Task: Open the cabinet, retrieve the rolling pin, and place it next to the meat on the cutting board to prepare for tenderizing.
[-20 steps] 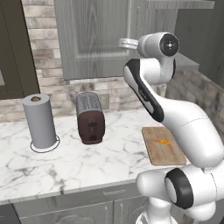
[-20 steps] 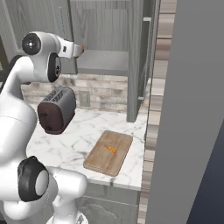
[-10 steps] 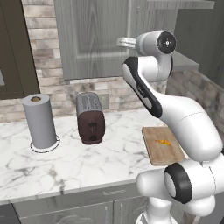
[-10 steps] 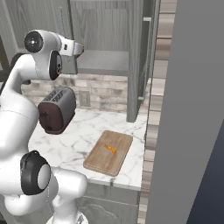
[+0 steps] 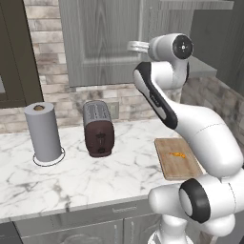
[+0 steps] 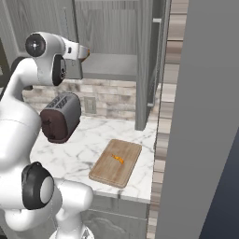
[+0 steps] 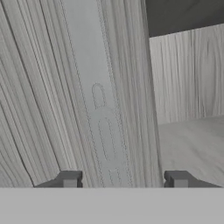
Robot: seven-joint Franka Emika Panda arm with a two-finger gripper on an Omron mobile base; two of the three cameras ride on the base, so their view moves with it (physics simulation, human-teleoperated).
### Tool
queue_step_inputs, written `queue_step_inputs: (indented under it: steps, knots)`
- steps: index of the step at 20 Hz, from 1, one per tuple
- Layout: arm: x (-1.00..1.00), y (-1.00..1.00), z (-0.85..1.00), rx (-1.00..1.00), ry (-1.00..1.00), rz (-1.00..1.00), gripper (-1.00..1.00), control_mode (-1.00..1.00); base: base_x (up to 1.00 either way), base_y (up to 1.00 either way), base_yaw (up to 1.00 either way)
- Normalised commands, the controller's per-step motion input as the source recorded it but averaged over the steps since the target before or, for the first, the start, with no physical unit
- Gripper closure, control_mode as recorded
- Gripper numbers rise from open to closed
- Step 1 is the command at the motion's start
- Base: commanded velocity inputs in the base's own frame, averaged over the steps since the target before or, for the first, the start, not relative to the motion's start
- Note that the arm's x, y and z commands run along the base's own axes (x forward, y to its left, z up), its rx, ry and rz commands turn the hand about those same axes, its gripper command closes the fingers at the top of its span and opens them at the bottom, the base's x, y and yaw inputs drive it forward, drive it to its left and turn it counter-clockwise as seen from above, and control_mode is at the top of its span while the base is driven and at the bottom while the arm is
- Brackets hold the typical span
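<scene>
Cabinet (image 6: 112, 32), grey wood-grain, only the right door swung open over the marble bench (image 5: 71, 176). The gripper (image 7: 124, 179) is at the left door's handle; the fingers (image 7: 70, 178) stand apart, gripping nothing visible. An orange-tan tip shows at the hand, unidentifiable. Rectangular wooden board (image 6: 115, 162), long axis running away from the robot, carries the orange meat (image 6: 117, 158).

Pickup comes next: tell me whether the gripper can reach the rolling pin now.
Not yet: the left door is still in the gripper's way, though the rolling pin's orange end shows right at the gripper.
</scene>
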Motion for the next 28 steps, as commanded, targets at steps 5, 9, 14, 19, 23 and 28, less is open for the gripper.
queue_step_inputs:
  steps: [5,9,14,19,23,28]
  knots:
    - [0.0,0.0,0.0,0.0,-0.02,0.0,1.0,-1.0,0.0,0.0,0.0]
    - [0.08,0.0,0.0,0.0,0.0,0.0,1.0,-1.0,0.0,0.0,0.0]
    - [0.1,0.02,0.03,0.0,0.0,-0.01,1.0,-1.0,0.0,0.0,0.0]
    - [0.12,0.23,0.0,-0.02,0.01,-0.01,1.0,-1.0,0.0,0.0,0.0]
    - [0.0,0.03,0.0,-0.01,0.0,0.0,1.0,-1.0,0.0,0.0,0.0]
    - [0.0,0.02,-0.02,0.0,0.0,0.0,1.0,-1.0,0.0,0.0,0.0]
